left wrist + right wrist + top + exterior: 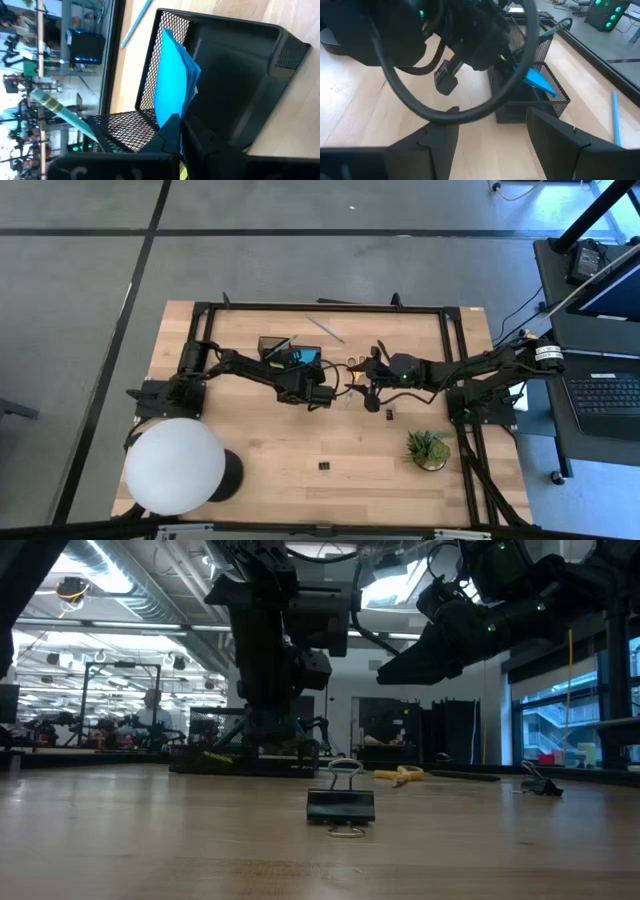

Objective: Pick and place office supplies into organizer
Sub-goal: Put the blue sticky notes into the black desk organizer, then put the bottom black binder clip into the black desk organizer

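Note:
The black mesh organizer (280, 348) stands at the table's far middle, with a teal pen (60, 110) sticking out of one compartment. My left gripper (180, 132) is shut on the blue note pad (172, 80), which stands on edge inside an organizer compartment (235, 75). My right gripper (368, 377) hovers open just right of the organizer, over the yellow-handled scissors (352, 365), touching nothing. A blue-grey pen (325, 328) lies behind the organizer. Black clips (325, 467) (388, 414) lie on the wood. My left gripper pinches the note pad's near edge (175, 114) between its two fingers (167, 131), slanting down from the table's left side. The pad stands on edge, next to the compartment's mesh wall (150, 65). I cannot tell whether its lower edge rests on the organizer's floor.
A big white globe lamp (175, 465) fills the near left corner and a small potted plant (430, 448) stands near right. A black metal frame (330, 307) runs along the table's far edge. One clip (342, 802) sits mid-table in the low view.

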You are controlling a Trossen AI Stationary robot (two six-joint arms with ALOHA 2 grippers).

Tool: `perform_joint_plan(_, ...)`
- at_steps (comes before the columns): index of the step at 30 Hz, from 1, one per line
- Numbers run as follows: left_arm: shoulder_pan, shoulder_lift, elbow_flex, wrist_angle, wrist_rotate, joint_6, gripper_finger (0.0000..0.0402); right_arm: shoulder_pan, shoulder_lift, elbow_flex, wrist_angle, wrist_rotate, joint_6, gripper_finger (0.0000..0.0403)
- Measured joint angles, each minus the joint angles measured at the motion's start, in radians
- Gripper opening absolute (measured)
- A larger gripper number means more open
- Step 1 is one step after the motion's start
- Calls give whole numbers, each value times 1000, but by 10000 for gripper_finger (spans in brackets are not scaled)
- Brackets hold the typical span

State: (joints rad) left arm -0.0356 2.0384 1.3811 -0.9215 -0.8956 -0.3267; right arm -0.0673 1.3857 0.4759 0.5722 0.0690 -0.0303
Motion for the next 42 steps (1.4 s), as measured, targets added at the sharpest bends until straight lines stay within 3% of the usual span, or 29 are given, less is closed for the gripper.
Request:
perform_joint_plan(4, 20, 16, 0, 35, 56, 23, 3, 0, 0, 0, 0, 0, 0, 233)
perform_joint_plan(16, 33, 86, 0, 65, 80, 86, 7, -1, 0, 0, -10, 1, -4, 233)
perform_joint_plan(29, 32, 86, 0, 64, 84, 90, 71, -1, 0, 0, -14, 1, -4, 233)
perform_joint_plan(37, 14, 10, 0, 58, 122, 108, 106, -1, -1, 2, -13, 2, 0, 233)
perform_joint_plan(42, -6, -66, 0, 58, 202, 129, 120, -1, -1, 2, -13, 2, 1, 233)
